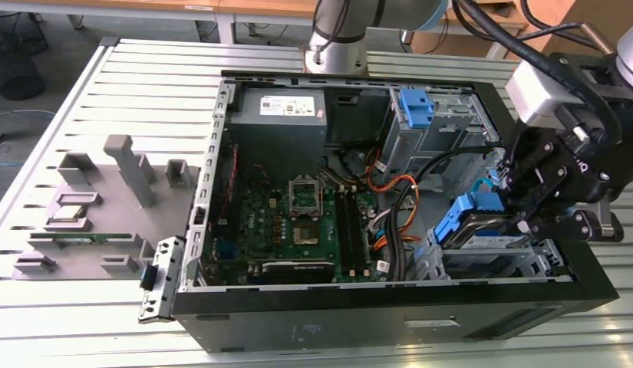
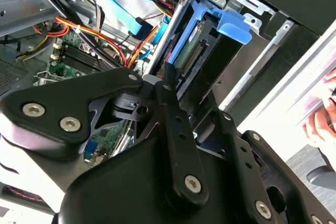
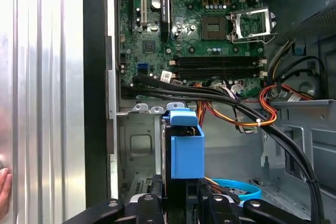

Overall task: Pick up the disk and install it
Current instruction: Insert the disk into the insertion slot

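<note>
**Gripper state.** The gripper (image 1: pixel 523 222) stands over the lower right corner of the computer case (image 1: pixel 398 326), at the right of the exterior frame. Its fingers (image 2: pixel 169 87) are drawn in on the disk (image 1: pixel 478 230), one on each side of the blue carrier frame. In the first wrist view no gap shows between the fingers and the carrier, so the grip is judged to be closed and firm.

**Position of the disk.** The disk stands on edge and tilted, with the blue carrier uppermost. It is partly inside the drive cage (image 1: pixel 536 257) at the lower right of the exterior frame. It extends straight out ahead of the fingers. Its long axis appears to lie in line with the gripper and to point toward the motherboard (image 1: pixel 295 222). The single arm is the only one at work.

**Clearances.** A bundle of orange and black cables (image 1: pixel 398 192) runs just beside the cage, between the disk and the motherboard. A taller blue bracket (image 1: pixel 413 107) sits well apart, at the upper right of the case.

**Surface and room.**
- The case lies open on a slatted metal worktop (image 1: pixel 142 92).
- A grey parts holder (image 1: pixel 101 199) rests at the left of the exterior frame.
- Floor and desk legs show at the upper left.
- A person's hand (image 2: pixel 320 119) is near the worktop edge.
</note>
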You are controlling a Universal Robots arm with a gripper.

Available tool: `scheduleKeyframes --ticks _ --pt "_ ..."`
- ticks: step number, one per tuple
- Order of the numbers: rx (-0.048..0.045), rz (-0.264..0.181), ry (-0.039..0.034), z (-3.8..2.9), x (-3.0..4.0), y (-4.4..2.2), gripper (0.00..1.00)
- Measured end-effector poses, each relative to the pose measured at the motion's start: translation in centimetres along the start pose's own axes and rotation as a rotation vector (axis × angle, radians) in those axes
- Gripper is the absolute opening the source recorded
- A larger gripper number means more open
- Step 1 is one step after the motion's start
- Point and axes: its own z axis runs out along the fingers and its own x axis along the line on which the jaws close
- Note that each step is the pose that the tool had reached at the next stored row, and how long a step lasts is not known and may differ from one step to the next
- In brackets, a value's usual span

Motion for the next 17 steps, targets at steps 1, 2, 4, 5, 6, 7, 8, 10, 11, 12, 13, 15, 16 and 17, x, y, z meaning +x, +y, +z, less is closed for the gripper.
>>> scheduleKeyframes --ticks 1,2,4,5,6,7,8,10,11,12,13,15,16,17 --pt "0.0 0.0 0.0001 0.16 0.01 -0.01 0.35" --pt "0.0001 0.0 -0.0001 0.21 0.01 -0.01 0.35" --pt "0.0 0.0 0.0001 0.21 0.01 -0.01 0.35" --pt "0.0001 0.0 0.0001 0.21 0.01 -0.01 0.35" --pt "0.0001 0.0 0.0001 0.21 0.01 -0.01 0.35" --pt "0.0001 0.0 -0.0003 0.23 0.01 -0.01 0.36" --pt "0.0001 0.0 -0.0001 0.22 0.01 -0.01 0.36" --pt "0.0 0.0 -0.0001 0.23 0.01 -0.01 0.42" --pt "0.0001 0.0 -0.0001 0.23 0.01 -0.01 0.48" --pt "0.0 0.0 -0.0001 0.23 0.01 -0.01 0.48" --pt "0.0 0.0 -0.0001 0.23 0.01 -0.01 0.48" --pt "0.0011 0.0 -0.0006 0.4 0.02 -0.02 0.48" --pt "0.0026 -0.001 -0.0005 0.55 0.03 -0.02 0.48" --pt "0.0043 -0.001 -0.0004 0.68 0.04 0.0 0.48"
